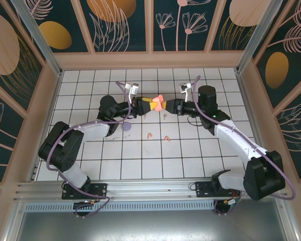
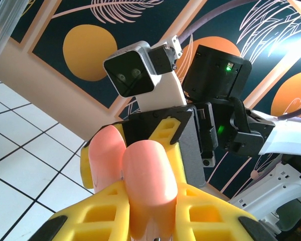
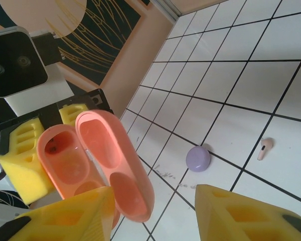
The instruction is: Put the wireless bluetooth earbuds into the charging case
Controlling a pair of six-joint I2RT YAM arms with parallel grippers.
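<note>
Clamping coral case (image 3: pixel 98 160), lid flipped up, left gripper (image 2: pixel 150 213) clenched on it mid-air. Right gripper (image 3: pixel 158 203) jaws apart, case end between them, not pinched. Pink earbud (image 3: pixel 265 148) lies on floor (image 3: pixel 251 75) near lilac case (image 3: pixel 197 158).

From my station I count two charging cases: one coral case (image 1: pixel 159 104) and one lilac case (image 1: pixel 126 127). Loose on the tiled bench (image 1: pixel 200 155) I make out four earbuds: first earbud (image 1: pixel 149 135), second earbud (image 1: pixel 166 137), third earbud (image 1: pixel 164 115), fourth earbud, colours too small to sort. Two arms, one claw apiece: left claw (image 1: pixel 151 103), right claw (image 1: pixel 166 106). Two wrist cameras: the left arm's camera (image 3: pixel 15 63) and the right arm's camera (image 2: pixel 133 75).
</note>
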